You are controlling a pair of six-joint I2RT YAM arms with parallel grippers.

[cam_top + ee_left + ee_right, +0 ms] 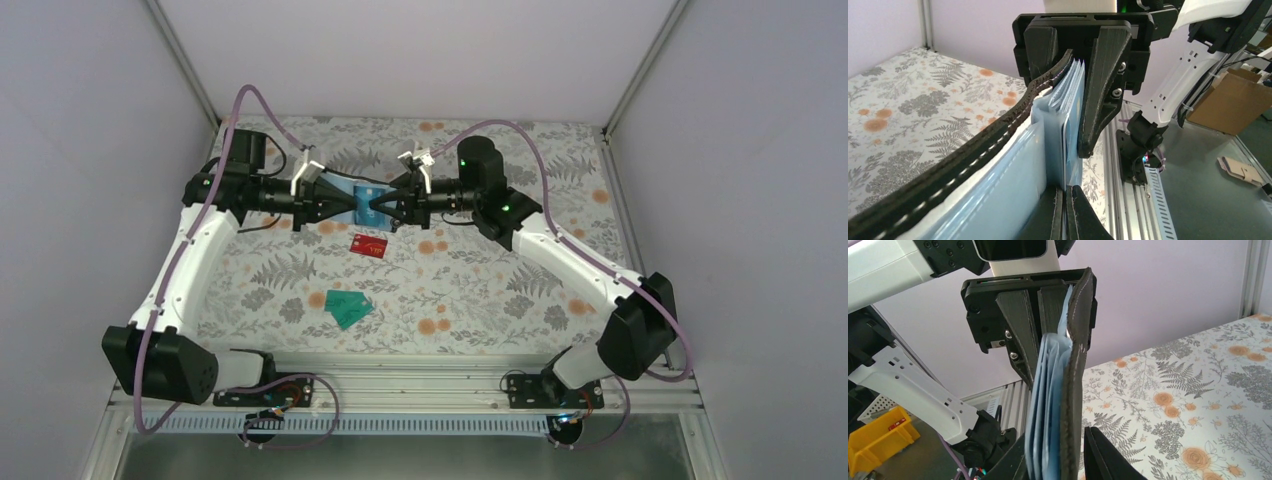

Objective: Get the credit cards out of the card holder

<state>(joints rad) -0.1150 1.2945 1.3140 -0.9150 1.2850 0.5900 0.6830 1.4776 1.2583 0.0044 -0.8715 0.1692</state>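
Both grippers meet over the back of the table with the black card holder [362, 196] held on edge between them. My left gripper [1064, 212] is shut on the holder's thin pale-blue inner leaves [998, 200]; its stitched black cover [973, 155] bows off to the side. A brighter blue card [1074, 112] shows among the leaves. My right gripper [1058, 447] is open astride the holder [1075, 370], with a gap beside the cover. A red card [368, 246] and two teal-green cards [348, 308] lie flat on the floral table.
The floral cloth [560, 200] is walled in at the left, right and back. A metal rail [420, 375] runs along the near edge by the arm bases. Off the table stand a yellow bin [873, 440] and a cardboard box [1233, 100].
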